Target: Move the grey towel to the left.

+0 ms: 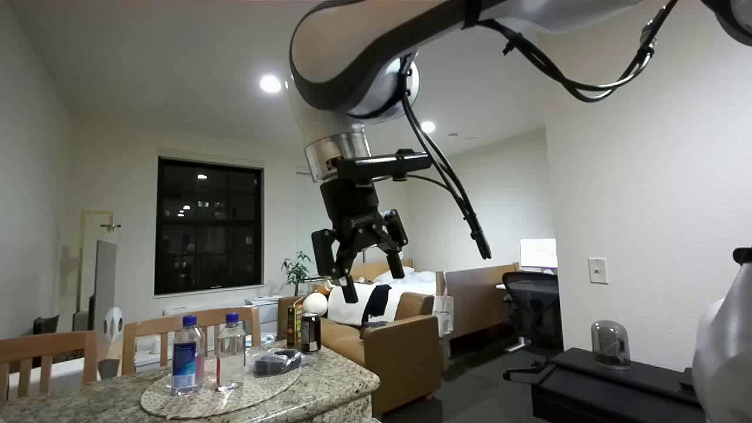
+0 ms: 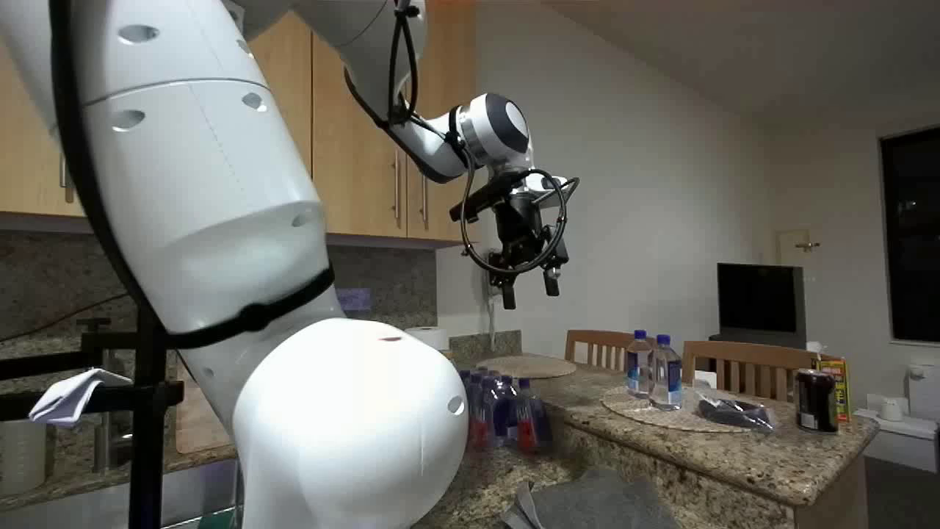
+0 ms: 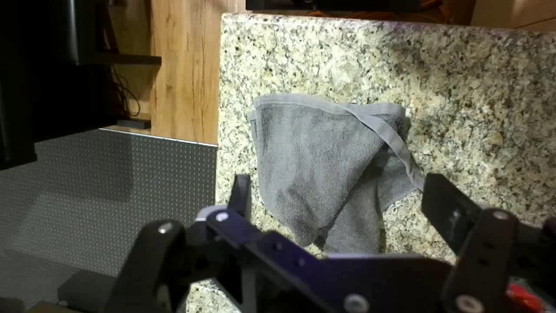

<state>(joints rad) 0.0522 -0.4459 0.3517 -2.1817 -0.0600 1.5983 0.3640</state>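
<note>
Pincer (image 2: 530,294) gaping, empty, high above towel (image 3: 319,152) | shallow pinch, I fear, slips off | table edge (image 3: 223,113) near towel; overshooting may drop it

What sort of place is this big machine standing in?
Most likely someone's home, perhaps a small apartment with the kitchen open to the sleeping area. The exterior views show wooden wall cabinets, a tan sofa or armchair and, behind it, a bed.
</note>
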